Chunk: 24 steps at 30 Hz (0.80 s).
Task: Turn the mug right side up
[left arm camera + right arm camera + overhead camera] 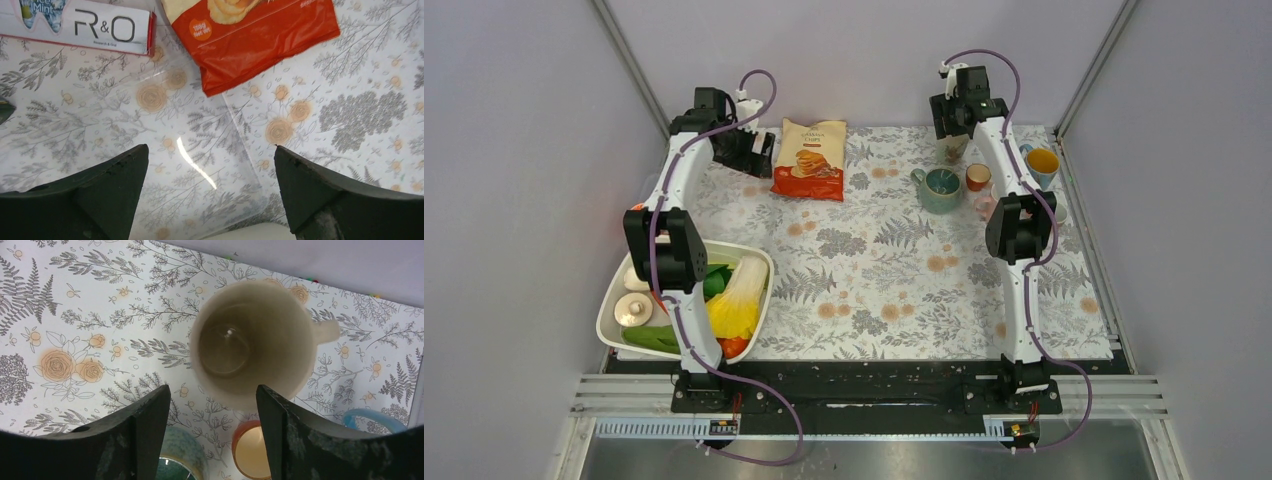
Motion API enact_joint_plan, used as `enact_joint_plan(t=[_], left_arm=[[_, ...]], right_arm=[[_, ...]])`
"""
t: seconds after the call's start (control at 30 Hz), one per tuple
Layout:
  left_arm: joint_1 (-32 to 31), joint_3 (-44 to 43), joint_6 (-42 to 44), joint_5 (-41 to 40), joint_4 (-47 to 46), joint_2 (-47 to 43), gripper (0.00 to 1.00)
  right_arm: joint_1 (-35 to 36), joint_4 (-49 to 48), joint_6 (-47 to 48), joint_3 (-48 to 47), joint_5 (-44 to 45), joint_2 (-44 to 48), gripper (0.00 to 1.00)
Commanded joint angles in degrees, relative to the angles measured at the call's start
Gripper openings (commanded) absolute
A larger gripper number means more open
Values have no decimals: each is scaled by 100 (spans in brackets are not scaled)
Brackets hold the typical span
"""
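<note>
Plastic tub of vegetables [764, 262]: nearest the arm bases, well left of green mug [941, 188].
Small orange cup [978, 177]: just right of green mug.
Cream mug [260, 340]: just beyond green mug, standing on its base, mouth up, touched by nothing.
Right gripper [212, 392]: directly over cream mug, jaws parted, holding nothing.
Left gripper [210, 147]: far left of green mug, past chip bag [809, 160], jaws wide, empty.
Status: righting judged complete; remaining only to lift clear.
</note>
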<state>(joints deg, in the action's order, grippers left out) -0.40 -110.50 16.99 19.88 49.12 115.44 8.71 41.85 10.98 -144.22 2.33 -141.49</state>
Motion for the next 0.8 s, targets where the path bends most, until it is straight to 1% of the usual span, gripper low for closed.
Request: enact_joint_plan(t=[0.0,0.07,0.1,0.2,0.3,0.37,0.43,0.5,0.6,0.7,0.77], left_arm=[[290,-490,938,-381,580,75,99],[388,-792,1531,-715,946,271,99],[441,-938,2013,-918,1154,381,98],[571,-1329,3251,-1655,1770,695,82],[711,-1268,4464,-2439,2097,884,72],[838,-1223,5143,-2740,2234,980,69],[962,-1220,5671,-2978,2284,1077,70],[1020,-1238,5982,-3252,2283,1207,74],[1049,-1180,6274,-3434,2248,1409,76],[1088,-1225,6298,-3699,2029,1653,77],[1118,-1437,6216,-3874,2165,1882,76]], right_arm=[[-25,-86,220,-70,-67,529,73],[-27,-82,249,-9,-117,662,74],[-29,-76,261,13,-177,742,75],[-28,-68,296,133,-460,1027,80],[-27,-68,284,337,-792,1400,85],[-19,-48,278,500,-984,1676,92],[-1,-1,282,658,-1099,1933,99],[39,71,298,834,-1157,2176,99],[122,166,348,1106,-1201,2539,100],[264,295,490,1380,-1125,2790,99],[367,373,592,1541,-1089,2966,99]])
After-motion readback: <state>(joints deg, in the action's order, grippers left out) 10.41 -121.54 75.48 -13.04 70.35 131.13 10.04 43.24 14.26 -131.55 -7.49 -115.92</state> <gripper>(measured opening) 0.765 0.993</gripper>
